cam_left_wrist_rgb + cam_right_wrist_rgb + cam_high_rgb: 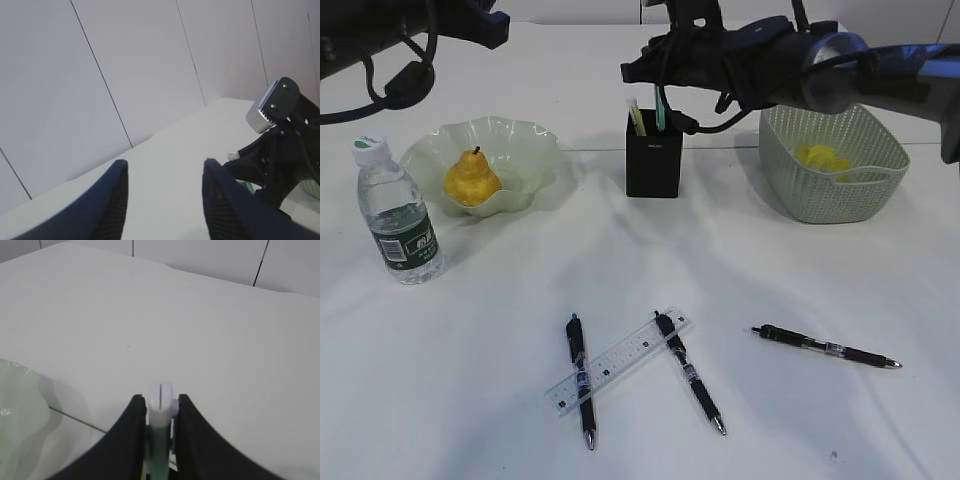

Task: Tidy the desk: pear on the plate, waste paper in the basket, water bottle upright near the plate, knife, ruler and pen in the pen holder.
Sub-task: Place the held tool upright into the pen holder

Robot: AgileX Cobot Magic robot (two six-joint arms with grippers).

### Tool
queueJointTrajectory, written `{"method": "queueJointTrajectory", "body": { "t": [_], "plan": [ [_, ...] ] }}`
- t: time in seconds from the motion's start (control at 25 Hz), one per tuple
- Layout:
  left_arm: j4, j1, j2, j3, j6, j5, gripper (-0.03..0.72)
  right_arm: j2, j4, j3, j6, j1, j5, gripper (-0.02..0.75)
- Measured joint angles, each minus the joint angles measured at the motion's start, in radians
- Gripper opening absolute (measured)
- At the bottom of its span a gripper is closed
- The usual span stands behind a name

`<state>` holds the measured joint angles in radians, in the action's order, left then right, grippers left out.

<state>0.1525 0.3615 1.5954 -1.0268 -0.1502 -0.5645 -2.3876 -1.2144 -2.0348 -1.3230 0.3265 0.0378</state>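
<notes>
My right gripper (160, 401) is shut on the knife (160, 445), a green stick with a white end, and holds it upright in the black pen holder (653, 160). In the exterior view the knife (661, 112) stands in the holder beside a yellow stick. The pear (471, 180) lies on the plate (525, 145). The water bottle (398, 215) stands upright left of the plate. The ruler (618, 362) lies on the desk (770, 270) across two pens (580, 380) (688, 372); a third pen (825, 347) lies to the right. Yellow waste paper (823, 157) is in the basket (840, 200). My left gripper (165, 167) is open and empty, raised at the far left.
The right arm (800, 60) stretches over the basket and pen holder. The plate's edge shows in the right wrist view (20, 415). A wall stands behind the desk's far edge.
</notes>
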Motion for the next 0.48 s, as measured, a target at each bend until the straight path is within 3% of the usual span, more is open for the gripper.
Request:
{"method": "queueJointTrajectory", "body": {
  "t": [0.48],
  "plan": [
    [0.002, 0.0, 0.0, 0.0, -0.001, 0.0, 0.341, -0.002, -0.019, -0.006, 0.0, 0.0, -0.005, 0.135]
  ]
}}
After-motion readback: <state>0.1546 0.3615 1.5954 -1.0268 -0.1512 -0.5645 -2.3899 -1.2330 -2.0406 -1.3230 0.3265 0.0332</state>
